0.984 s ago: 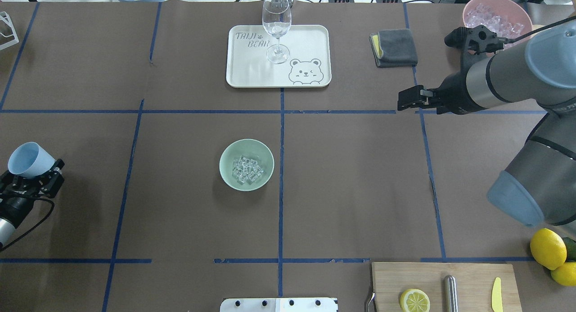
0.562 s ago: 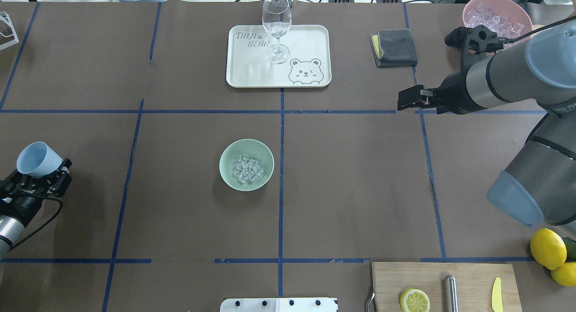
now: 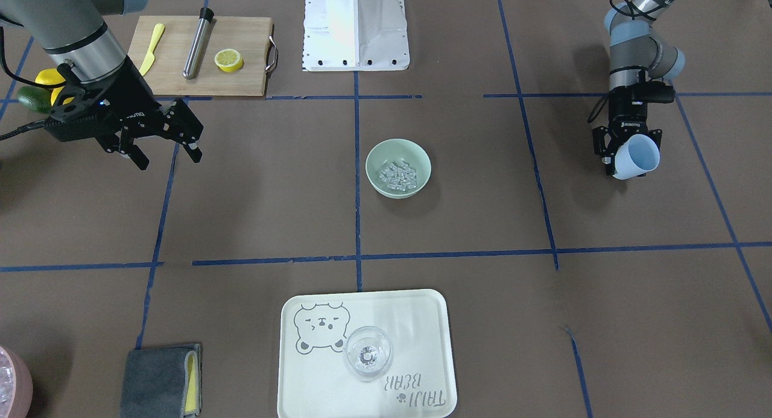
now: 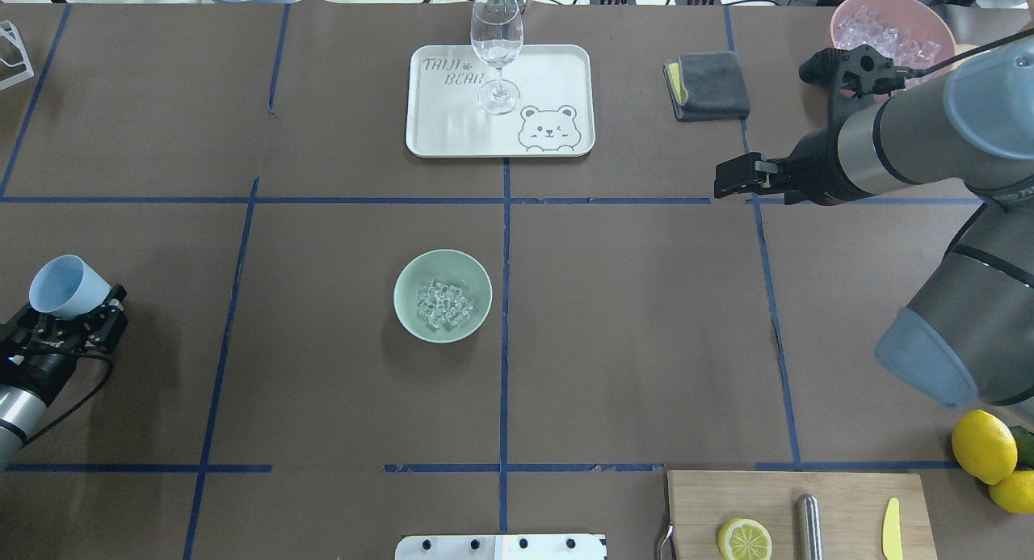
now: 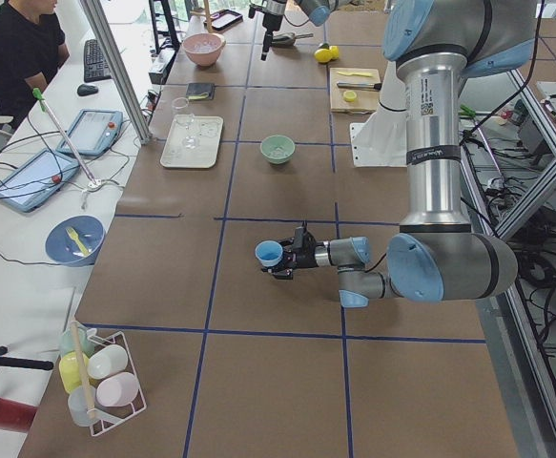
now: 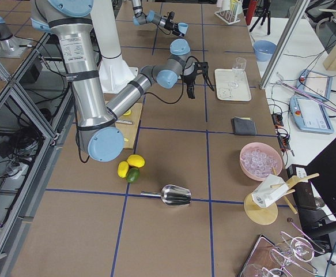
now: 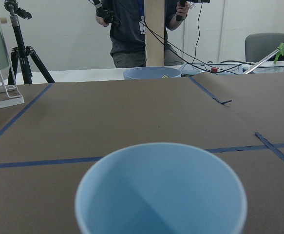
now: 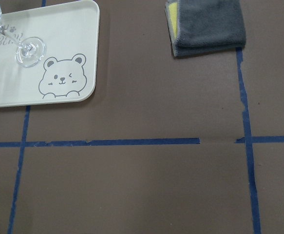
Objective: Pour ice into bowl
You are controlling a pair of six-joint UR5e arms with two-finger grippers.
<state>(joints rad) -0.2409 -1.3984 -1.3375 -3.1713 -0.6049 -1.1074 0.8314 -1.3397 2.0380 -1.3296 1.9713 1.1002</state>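
While ice (image 4: 443, 305) sits in bowl (image 4: 410, 275), left claw (image 4: 81, 313) grips cup (image 4: 60, 285)

The bowl (image 4: 410, 275) sits at the table's middle, the ice (image 4: 443, 304) in it. Toward the far edge lies a tray (image 4: 557, 75) with a glass (image 4: 496, 39) on it, a cloth (image 4: 709, 85) to its right and a tub (image 4: 893, 1) in the far right corner. A cutting board (image 4: 848, 495) lies at the robot's edge, right of middle.
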